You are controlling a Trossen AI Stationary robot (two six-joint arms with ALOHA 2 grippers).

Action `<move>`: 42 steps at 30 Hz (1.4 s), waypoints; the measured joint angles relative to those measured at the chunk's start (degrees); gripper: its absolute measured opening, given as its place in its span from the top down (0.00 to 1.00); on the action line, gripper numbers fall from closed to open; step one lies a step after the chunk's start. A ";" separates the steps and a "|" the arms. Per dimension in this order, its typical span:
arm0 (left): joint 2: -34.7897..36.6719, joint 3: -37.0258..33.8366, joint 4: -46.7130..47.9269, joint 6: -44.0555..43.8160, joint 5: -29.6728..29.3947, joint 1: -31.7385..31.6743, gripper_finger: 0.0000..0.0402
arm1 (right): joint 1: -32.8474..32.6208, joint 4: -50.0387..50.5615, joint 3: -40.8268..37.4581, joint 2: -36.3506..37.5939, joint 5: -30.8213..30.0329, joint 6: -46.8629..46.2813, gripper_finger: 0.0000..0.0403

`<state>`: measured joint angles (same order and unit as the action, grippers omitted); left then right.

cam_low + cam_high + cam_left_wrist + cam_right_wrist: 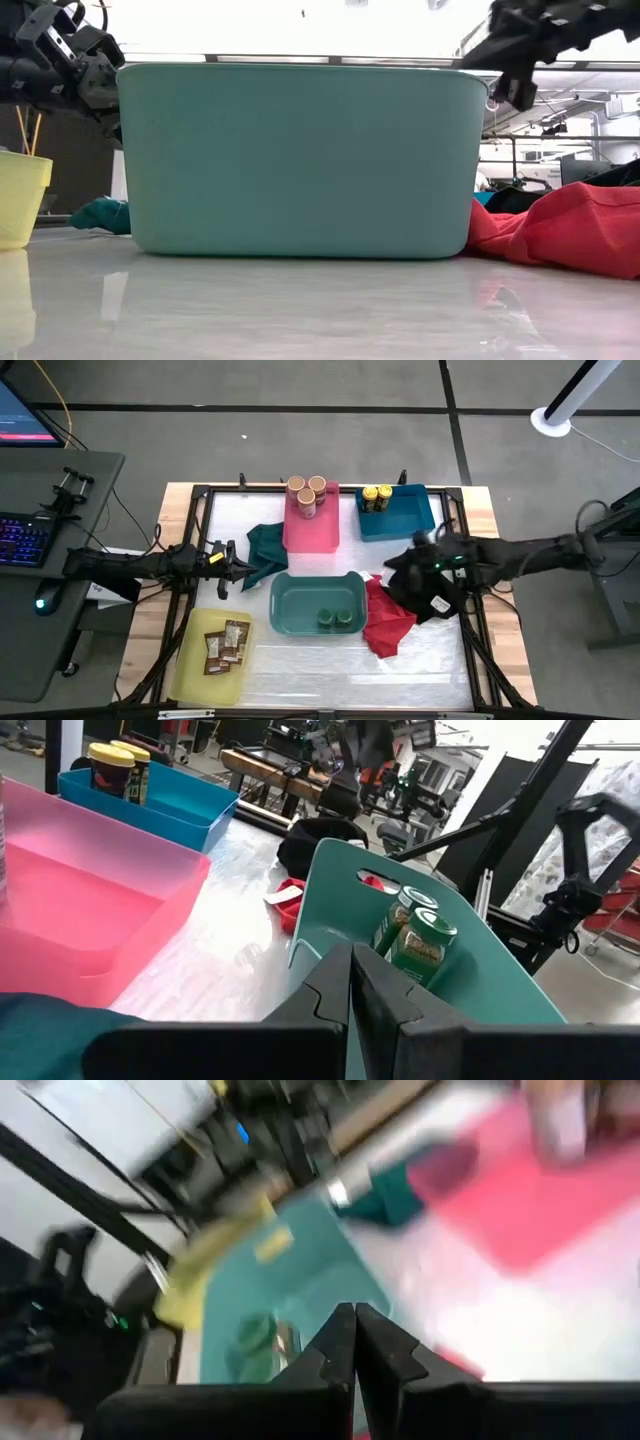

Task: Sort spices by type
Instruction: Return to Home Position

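Yellow plastic bin (190,672): near left corner of the bench, holds flat brown rectangular packets (225,645).
Teal plastic bin (300,610): centre, two green-lidded jars (335,619) inside.
Left claw (350,962): fingers pressed together, empty, above the dark green cloth (265,545).
Right claw (354,1322): fingers together, empty, above the black cloth (415,585).
Pink plastic bin (312,532): far side, three tan-lidded jars (306,493).
Blue plastic bin (402,516): far right, two yellow-lidded jars (376,497).

pink bin (312,532): back centre, blue bin (405,517) just right of it
teal bin (300,605): centre, in front of pink
yellow bin (190,652): front-left corner
cloths: I see dark green cloth (265,545) left of pink; red cloth (385,625) and black cloth (408,588) right of teal
keyboard (22,540): lit, on the desk far left
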<state>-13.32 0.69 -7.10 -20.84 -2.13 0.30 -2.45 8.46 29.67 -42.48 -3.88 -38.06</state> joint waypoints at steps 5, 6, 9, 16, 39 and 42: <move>0.00 0.00 0.03 0.00 -0.02 0.00 1.00 | 1.73 -10.91 -10.73 14.48 0.05 6.11 1.00; 0.00 0.00 0.01 0.00 -0.02 0.00 1.00 | 1.72 -14.65 -13.26 16.54 0.20 6.40 1.00; 0.00 0.00 0.03 0.00 -0.02 0.01 1.00 | 1.69 -26.29 -20.73 20.27 0.98 7.98 1.00; 0.00 0.00 0.01 0.00 -0.04 0.00 1.00 | 1.67 -34.55 -28.72 22.39 0.51 14.21 1.00; 12.01 -0.02 5.80 -0.04 -0.16 0.38 1.00 | 0.96 -8.04 -28.46 41.02 1.08 12.59 1.00; 13.21 0.31 2.87 0.00 -0.15 0.38 1.00 | 1.44 -12.71 -28.64 42.45 0.94 12.60 1.00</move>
<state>-0.11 1.00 -4.23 -20.84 -2.28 0.68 -1.01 -4.25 1.03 -0.03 -2.94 -25.46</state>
